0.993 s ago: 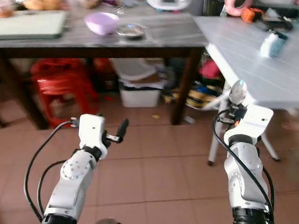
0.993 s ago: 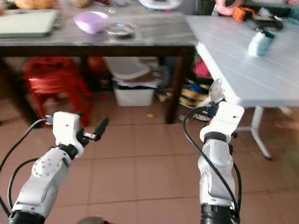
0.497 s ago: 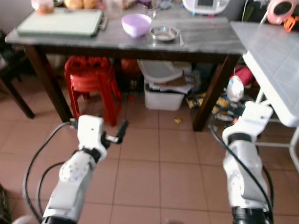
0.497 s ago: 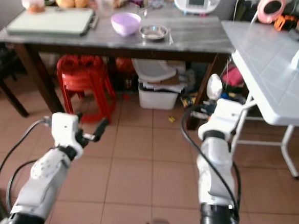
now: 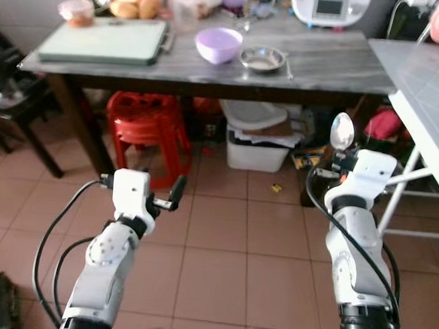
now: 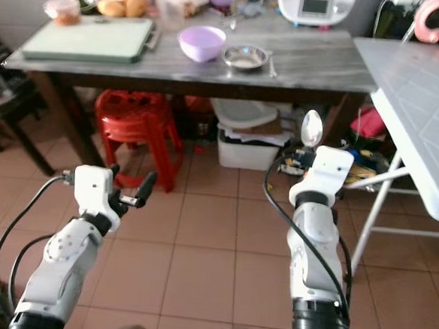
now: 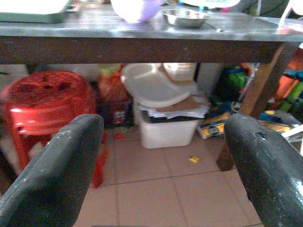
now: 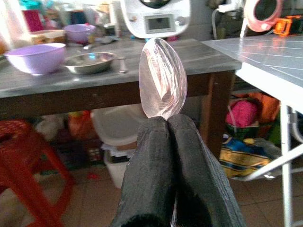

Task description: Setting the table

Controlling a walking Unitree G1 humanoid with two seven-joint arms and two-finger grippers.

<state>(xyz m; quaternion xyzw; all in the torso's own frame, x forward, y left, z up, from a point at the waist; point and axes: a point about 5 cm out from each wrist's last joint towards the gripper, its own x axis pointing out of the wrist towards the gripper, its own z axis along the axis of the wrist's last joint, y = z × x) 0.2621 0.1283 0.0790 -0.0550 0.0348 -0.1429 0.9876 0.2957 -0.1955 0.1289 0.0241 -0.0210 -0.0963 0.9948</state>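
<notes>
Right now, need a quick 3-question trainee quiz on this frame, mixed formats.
1. True or false: the left end effector is shut on a fork.
2. Multiple choice: what does the right end effector hold? A) spoon B) knife C) cup
3. Fill in: on the dark table, the steel dish sits right beside the purple ____.

Key:
1. False; its fingers are spread apart with nothing between them.
2. A; the spoon's bowl points up.
3. bowl

Red stools (image 5: 148, 129), white bin (image 5: 255, 146)
</notes>
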